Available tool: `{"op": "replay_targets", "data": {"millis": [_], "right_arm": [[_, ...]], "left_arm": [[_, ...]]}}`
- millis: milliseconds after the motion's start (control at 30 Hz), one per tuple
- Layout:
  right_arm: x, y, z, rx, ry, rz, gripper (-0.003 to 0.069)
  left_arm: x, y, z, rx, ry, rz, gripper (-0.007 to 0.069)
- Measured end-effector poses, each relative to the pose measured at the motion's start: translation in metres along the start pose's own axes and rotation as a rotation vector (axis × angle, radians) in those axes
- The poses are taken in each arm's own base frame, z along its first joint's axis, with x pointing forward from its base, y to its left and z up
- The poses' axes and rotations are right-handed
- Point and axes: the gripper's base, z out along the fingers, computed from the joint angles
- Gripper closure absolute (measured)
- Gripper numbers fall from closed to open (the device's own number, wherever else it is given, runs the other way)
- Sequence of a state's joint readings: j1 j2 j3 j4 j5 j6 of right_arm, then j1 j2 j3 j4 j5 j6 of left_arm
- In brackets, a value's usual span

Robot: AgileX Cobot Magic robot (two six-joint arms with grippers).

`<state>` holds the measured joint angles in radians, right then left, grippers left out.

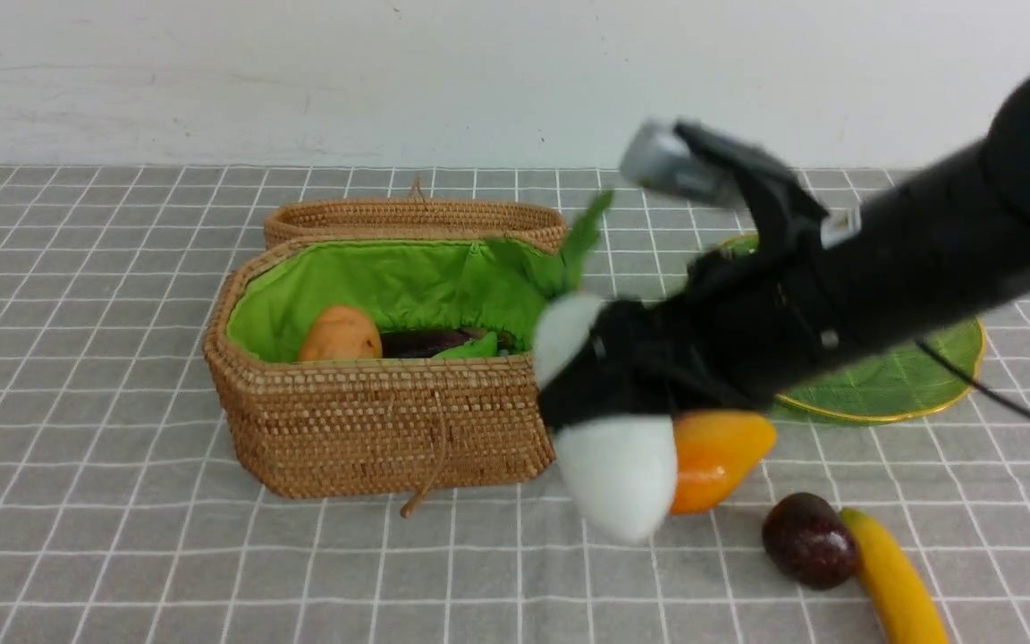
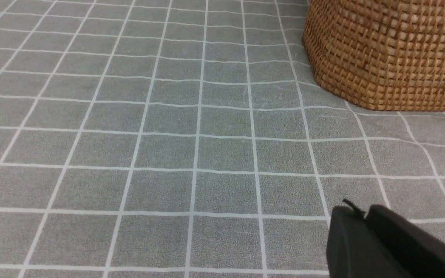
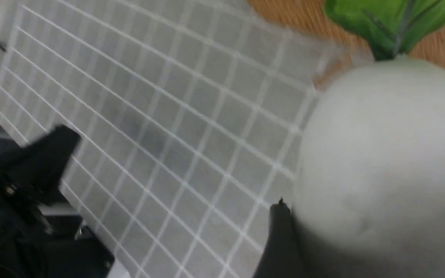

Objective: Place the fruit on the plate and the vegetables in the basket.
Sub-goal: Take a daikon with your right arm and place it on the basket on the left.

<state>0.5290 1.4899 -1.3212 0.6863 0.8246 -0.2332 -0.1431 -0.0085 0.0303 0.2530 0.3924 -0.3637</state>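
Nearest on the grey checked cloth [image 1: 122, 537] lie three fruits: one banana [image 1: 895, 581] just beside one passion fruit [image 1: 808, 540], then one mango [image 1: 716, 458]. The right gripper [image 1: 609, 385] clamps the single white radish [image 1: 618, 478] at the basket's [image 1: 372, 420] right end. Inside the basket sit three vegetables, one potato [image 1: 341, 335], one eggplant and one green pepper. Beyond are one plate [image 1: 908, 380] and one lid [image 1: 408, 217]. The left gripper [image 2: 365, 231] hangs over cloth near the basket; it stands nearly shut.
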Motion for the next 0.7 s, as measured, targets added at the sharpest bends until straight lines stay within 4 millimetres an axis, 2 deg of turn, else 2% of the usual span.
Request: {"op": "replay_targets", "data": {"millis": [67, 133, 267, 367, 433, 533, 633, 700], "right_arm": [[-0.024, 0.006, -0.001, -0.008, -0.093, -0.078, 0.0179], [-0.052, 0.006, 0.009, -0.005, -0.195, -0.132, 0.0179], [-0.083, -0.017, 0.056, 0.036, -0.272, -0.189, 0.0179], [-0.086, -0.038, 0.093, 0.068, -0.244, -0.216, 0.0179], [-0.084, -0.046, 0.106, 0.079, -0.227, -0.215, 0.0176], [-0.075, -0.066, 0.135, 0.101, -0.175, -0.204, 0.0106], [-0.071, -0.074, 0.147, 0.110, -0.151, -0.194, -0.0004], [-0.071, -0.074, 0.147, 0.110, -0.153, -0.195, -0.0016]], "left_arm": [[0.000, 0.000, 0.000, 0.000, 0.000, 0.000, 0.0571], [0.000, 0.000, 0.000, 0.000, 0.000, 0.000, 0.0567], [0.000, 0.000, 0.000, 0.000, 0.000, 0.000, 0.0564], [0.000, 0.000, 0.000, 0.000, 0.000, 0.000, 0.0564], [0.000, 0.000, 0.000, 0.000, 0.000, 0.000, 0.0564], [0.000, 0.000, 0.000, 0.000, 0.000, 0.000, 0.0561], [0.000, 0.000, 0.000, 0.000, 0.000, 0.000, 0.0557], [0.000, 0.000, 0.000, 0.000, 0.000, 0.000, 0.0557]]}}
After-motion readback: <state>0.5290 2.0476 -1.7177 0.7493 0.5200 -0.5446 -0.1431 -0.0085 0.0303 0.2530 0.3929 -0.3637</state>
